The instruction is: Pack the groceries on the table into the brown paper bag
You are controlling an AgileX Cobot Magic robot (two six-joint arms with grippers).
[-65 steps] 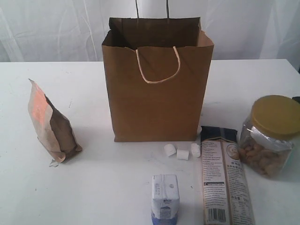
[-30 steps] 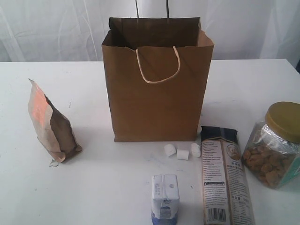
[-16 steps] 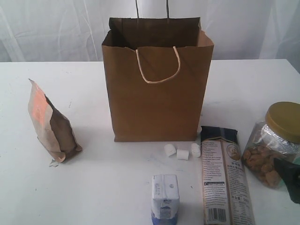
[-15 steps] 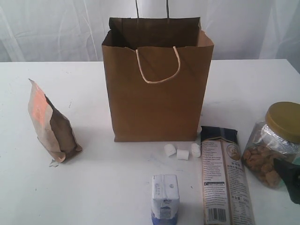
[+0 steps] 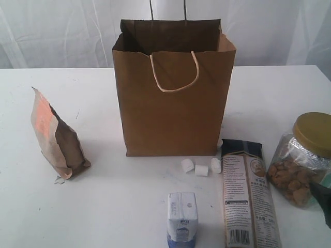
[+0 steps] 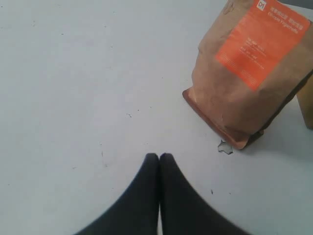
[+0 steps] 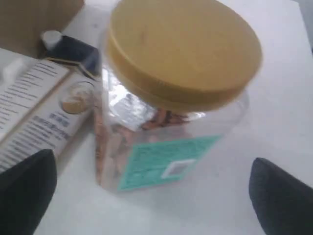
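Right hand (image 7: 151, 196) is wide open, straddling the clear gold-lidded jar (image 5: 305, 160) at the frame's right edge, likely lined up to grab it. Left hand (image 6: 159, 159) is closed and empty, parked over the bench (image 5: 114, 206) near the brown-orange pouch (image 5: 57, 137). Brown paper bag (image 5: 173, 103) stands center, mouth open for loading.

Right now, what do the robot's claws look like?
The left claw has two smooth matte-black fingers tapering to rounded tips. The right claw shows the same black, blunt, rounded fingers. No cables or markings are visible on either, and the arms themselves don't show.
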